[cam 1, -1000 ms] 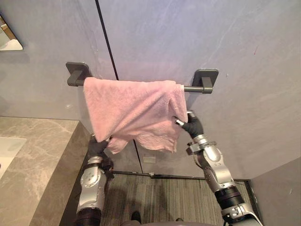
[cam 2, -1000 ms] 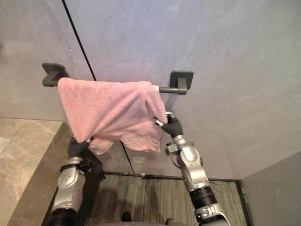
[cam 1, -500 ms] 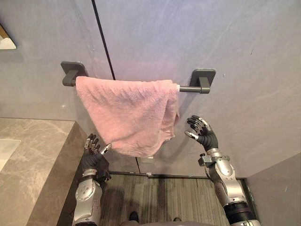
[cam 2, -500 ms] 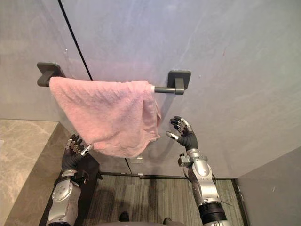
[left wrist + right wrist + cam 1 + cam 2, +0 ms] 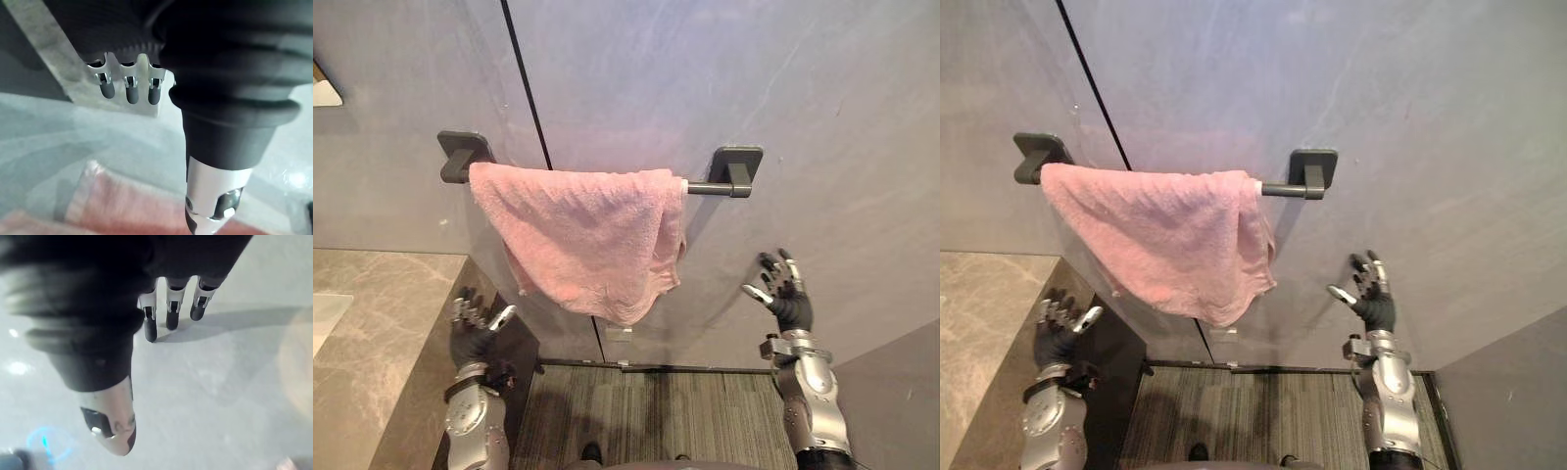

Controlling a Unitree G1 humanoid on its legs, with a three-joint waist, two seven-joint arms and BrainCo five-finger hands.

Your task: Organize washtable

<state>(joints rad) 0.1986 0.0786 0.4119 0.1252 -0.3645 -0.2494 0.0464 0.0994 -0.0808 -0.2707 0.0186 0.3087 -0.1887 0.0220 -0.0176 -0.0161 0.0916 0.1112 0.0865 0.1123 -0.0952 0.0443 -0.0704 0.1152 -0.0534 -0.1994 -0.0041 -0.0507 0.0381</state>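
pink terry towel [image 5: 587,230] drapes dark metal bar [image 5: 710,186].

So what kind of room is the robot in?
Most likely a bathroom: a pink towel hangs over a dark wall rail, and a marbled stone counter runs along the left.

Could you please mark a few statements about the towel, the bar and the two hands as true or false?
1. The towel hangs over the bar. True.
2. The right hand grips the towel. False: it is open and apart from the towel.
3. The left hand is open, below the towel. True.
4. The towel covers the whole bar. False: the bar's right end is bare.
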